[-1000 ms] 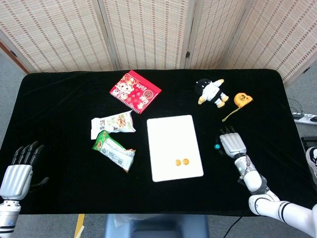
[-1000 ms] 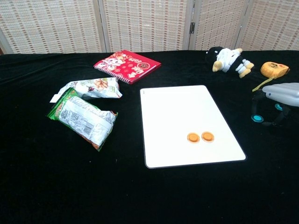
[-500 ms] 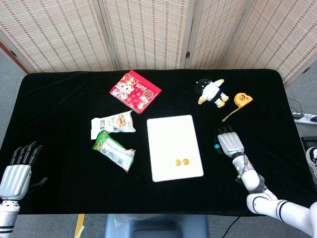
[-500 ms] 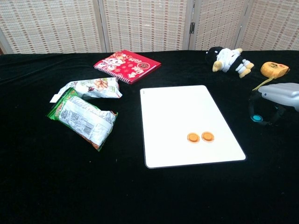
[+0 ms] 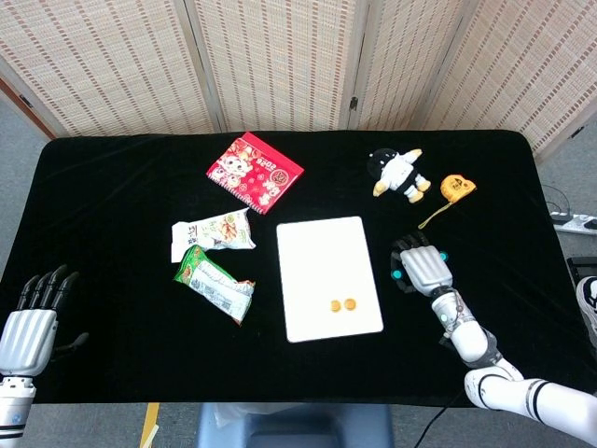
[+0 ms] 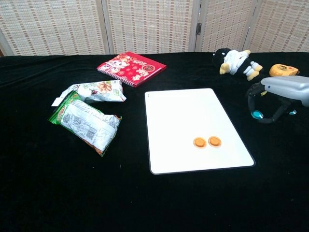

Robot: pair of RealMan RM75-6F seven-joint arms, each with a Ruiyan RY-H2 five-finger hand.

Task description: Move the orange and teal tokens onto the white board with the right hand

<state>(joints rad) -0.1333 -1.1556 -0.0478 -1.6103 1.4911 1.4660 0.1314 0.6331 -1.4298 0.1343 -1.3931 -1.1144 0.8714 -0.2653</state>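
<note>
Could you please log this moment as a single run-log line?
right hand: holds teal token, lifted | white board: two orange tokens on it | left hand: idle at table edge | second teal token: on cloth

The black cloth strip between the right hand (image 5: 422, 268) and the right edge of the flat white rectangular board (image 5: 328, 277) is bare. On the board, only two small orange round tokens (image 6: 207, 142) occupy the near right part; the far and left areas are free. Far of the hand stand a black-and-white plush toy (image 5: 398, 173) and an orange tape measure (image 5: 454, 187). Left of the board lie two snack packets (image 5: 214, 263).
</note>
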